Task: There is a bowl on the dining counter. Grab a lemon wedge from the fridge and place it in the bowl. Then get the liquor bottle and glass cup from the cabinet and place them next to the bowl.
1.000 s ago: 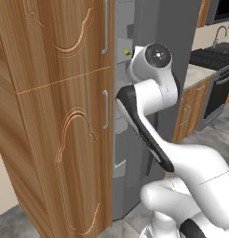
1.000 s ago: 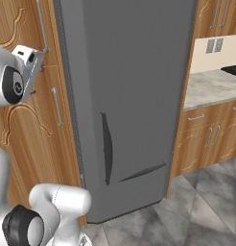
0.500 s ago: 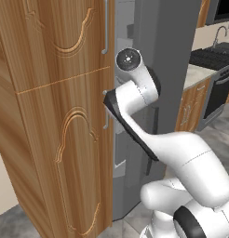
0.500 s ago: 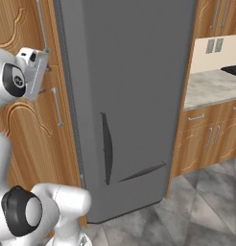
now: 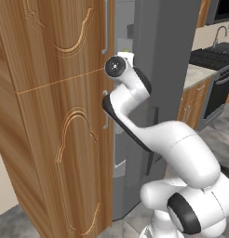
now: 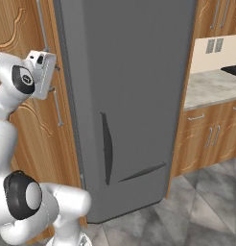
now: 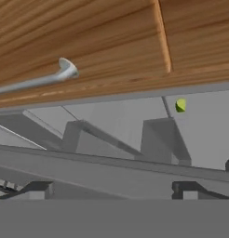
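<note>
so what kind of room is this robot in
A home kitchen, rendered rather than real. A tall grey fridge stands between carved wooden cabinets, a stone counter runs along the wall, and a stove and sink tap sit further back.

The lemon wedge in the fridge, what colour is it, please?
Yellow-green; the lemon wedge shows best in the hand view.

In the hand view, a small yellow-green lemon wedge (image 7: 180,105) sits deep inside the fridge (image 6: 134,86), too small to make out its shape. The cabinet handle (image 7: 39,80) runs off the left edge. In the left base view, the arm's wrist blocks the narrow gap into the fridge, hiding the shelves behind it. The stove (image 5: 214,56) is cut off by the right edge.
</note>
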{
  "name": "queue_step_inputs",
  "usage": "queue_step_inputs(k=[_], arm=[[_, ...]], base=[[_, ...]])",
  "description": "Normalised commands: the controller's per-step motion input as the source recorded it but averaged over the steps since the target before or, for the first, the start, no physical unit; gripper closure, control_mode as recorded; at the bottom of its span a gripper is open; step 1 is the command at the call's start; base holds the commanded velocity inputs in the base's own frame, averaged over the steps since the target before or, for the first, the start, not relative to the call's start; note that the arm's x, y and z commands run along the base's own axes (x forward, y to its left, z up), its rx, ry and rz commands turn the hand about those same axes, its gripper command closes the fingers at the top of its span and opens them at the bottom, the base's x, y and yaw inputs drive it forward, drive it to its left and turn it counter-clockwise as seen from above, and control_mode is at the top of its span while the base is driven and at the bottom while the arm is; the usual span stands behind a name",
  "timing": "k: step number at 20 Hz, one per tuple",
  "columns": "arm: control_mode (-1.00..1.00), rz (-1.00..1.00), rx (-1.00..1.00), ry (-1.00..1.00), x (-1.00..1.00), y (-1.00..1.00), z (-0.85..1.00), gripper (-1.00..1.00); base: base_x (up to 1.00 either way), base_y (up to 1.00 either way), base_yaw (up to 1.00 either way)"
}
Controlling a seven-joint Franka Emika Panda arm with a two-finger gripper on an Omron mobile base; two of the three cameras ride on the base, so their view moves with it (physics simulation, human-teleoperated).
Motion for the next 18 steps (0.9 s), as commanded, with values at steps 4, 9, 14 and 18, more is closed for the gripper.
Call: queue_step_inputs(k=[4,9,14,18], arm=[[-1.00,-0.01,0.00,-0.14,0.38,-0.14,-0.11,-1.00],[-1.00,0.00,0.00,-0.15,0.29,-0.17,-0.07,-1.00],[-1.00,0.00,0.00,-0.13,0.20,-0.19,0.00,-1.00],[-1.00,0.00,0.00,-0.09,0.19,-0.17,0.00,-1.00]], base=[[0.00,0.00,0.00],[0.00,0.00,0.00],[0.00,0.00,0.00],[0.00,0.00,0.00]])
